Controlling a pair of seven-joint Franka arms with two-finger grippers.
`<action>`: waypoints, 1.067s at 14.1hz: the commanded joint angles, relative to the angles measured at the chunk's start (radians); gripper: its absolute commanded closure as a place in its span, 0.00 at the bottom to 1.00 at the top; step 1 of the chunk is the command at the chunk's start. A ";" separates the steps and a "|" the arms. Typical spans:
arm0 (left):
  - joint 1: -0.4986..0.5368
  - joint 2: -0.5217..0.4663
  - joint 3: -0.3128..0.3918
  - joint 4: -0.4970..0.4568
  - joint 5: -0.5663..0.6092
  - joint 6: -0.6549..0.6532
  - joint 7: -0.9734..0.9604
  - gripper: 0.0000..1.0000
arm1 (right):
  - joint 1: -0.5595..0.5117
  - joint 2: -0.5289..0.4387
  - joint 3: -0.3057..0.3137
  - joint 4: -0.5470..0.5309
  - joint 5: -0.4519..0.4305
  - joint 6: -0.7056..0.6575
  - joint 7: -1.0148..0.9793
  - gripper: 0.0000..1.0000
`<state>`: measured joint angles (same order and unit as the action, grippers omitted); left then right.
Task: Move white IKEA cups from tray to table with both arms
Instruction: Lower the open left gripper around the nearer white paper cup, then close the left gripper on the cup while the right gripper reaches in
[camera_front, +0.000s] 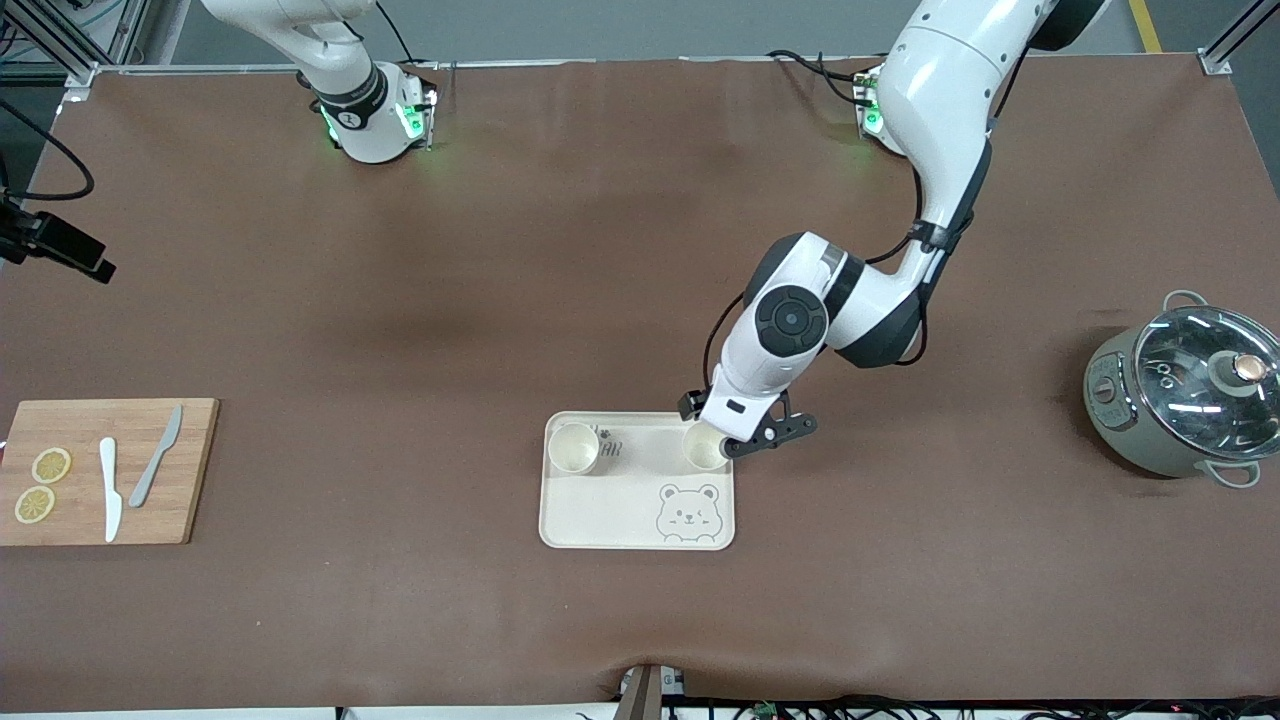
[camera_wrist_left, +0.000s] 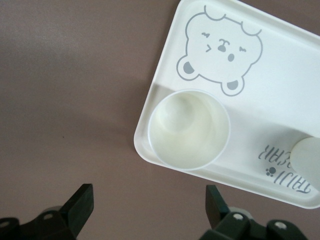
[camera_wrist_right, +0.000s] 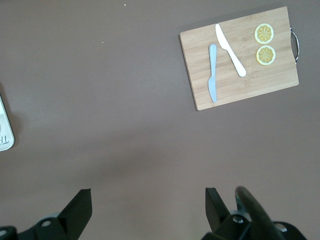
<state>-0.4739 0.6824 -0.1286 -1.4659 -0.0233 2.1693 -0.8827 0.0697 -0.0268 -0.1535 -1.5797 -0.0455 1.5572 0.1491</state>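
Two white IKEA cups stand upright on the cream bear tray (camera_front: 620, 510). One cup (camera_front: 575, 447) is at the tray's corner toward the right arm's end. The other cup (camera_front: 705, 447) is at the corner toward the left arm's end. My left gripper (camera_front: 738, 440) hovers at that corner, just off the tray's edge, open and empty. The left wrist view shows its gripper (camera_wrist_left: 148, 210) over bare table beside the near cup (camera_wrist_left: 189, 129), with the tray (camera_wrist_left: 280, 85) and the second cup (camera_wrist_left: 307, 160). My right gripper (camera_wrist_right: 147, 207) is open and empty high over bare table, at the left edge of the front view.
A wooden cutting board (camera_front: 105, 470) with two lemon slices, a white knife and a grey knife lies at the right arm's end, also in the right wrist view (camera_wrist_right: 239, 57). A grey pot (camera_front: 1185, 400) with a glass lid stands at the left arm's end.
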 joint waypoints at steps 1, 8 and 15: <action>-0.003 0.026 0.010 0.016 -0.001 0.015 -0.013 0.14 | -0.008 0.007 0.002 0.015 0.004 -0.011 0.013 0.00; 0.015 0.072 0.014 0.021 -0.004 0.130 -0.012 0.25 | -0.007 0.076 0.000 0.044 -0.030 -0.005 0.012 0.00; 0.026 0.101 0.018 0.021 -0.001 0.181 0.007 0.47 | -0.014 0.162 0.000 0.058 -0.037 0.029 0.020 0.00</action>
<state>-0.4498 0.7741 -0.1146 -1.4652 -0.0233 2.3456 -0.8828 0.0648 0.0918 -0.1591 -1.5543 -0.0606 1.5786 0.1538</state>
